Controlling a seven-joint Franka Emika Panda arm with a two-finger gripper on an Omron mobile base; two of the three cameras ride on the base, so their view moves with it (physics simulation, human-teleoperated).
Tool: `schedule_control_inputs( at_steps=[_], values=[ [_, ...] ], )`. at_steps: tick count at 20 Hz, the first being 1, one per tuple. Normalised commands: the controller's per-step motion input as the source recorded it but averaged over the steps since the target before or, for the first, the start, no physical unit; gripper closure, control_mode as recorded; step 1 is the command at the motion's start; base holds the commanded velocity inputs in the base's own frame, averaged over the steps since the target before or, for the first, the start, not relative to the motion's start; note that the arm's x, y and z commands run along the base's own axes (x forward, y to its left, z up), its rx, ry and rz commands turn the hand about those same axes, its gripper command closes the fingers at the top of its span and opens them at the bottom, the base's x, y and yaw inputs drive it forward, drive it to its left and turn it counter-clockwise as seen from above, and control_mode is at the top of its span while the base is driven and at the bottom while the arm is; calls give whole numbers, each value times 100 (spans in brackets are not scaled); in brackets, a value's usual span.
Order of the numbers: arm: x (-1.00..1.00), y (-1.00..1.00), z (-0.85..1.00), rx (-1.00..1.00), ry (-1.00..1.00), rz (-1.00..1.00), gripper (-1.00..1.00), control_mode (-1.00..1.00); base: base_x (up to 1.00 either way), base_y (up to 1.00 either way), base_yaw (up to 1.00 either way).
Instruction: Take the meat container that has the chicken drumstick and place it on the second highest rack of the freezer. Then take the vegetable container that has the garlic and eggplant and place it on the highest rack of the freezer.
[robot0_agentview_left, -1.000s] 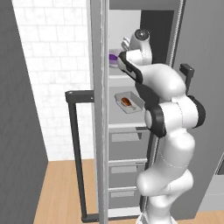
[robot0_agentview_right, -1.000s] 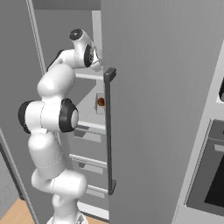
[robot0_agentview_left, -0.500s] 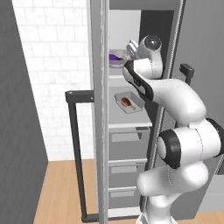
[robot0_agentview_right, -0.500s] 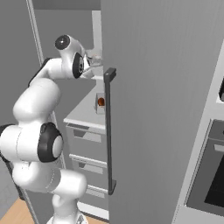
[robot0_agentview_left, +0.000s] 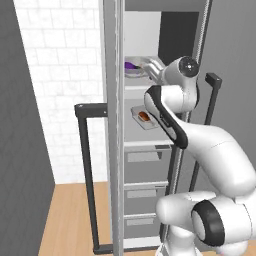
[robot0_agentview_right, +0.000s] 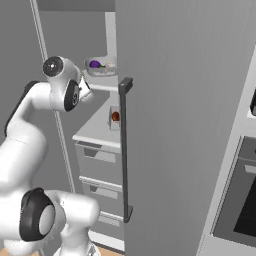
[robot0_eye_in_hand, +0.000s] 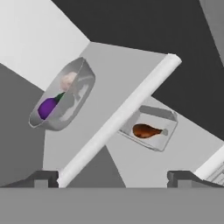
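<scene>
Arm bent high, end effector (robot0_eye_in_hand: 112, 179) empty, facing freezer (robot0_agentview_left: 150, 150).

The arm rises from the base, elbow bent, wrist raised at 12 o'clock; the end effector (robot0_eye_in_hand: 112, 177) has its fingertips (robot0_eye_in_hand: 43, 177) spread wide, gripping nothing.

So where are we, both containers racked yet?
Looks so. The meat container with the chicken drumstick sits on the second highest rack; the vegetable container with eggplant and garlic sits on the highest rack. The gripper holds nothing. Nothing visibly remains.
</scene>
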Motion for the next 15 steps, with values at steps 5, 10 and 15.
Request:
schedule_control_inputs(
  at_steps=[5, 10, 15],
  values=[
    [-100, 24, 9, 0, 0, 9, -100, -100, 0, 0, 0],
    [-100, 15, 8, 0, 4, 6, -100, -100, 0, 0, 0],
    [-100, -31, 0, 0, 0, 0, -100, -100, 0, 0, 0]
  ],
)
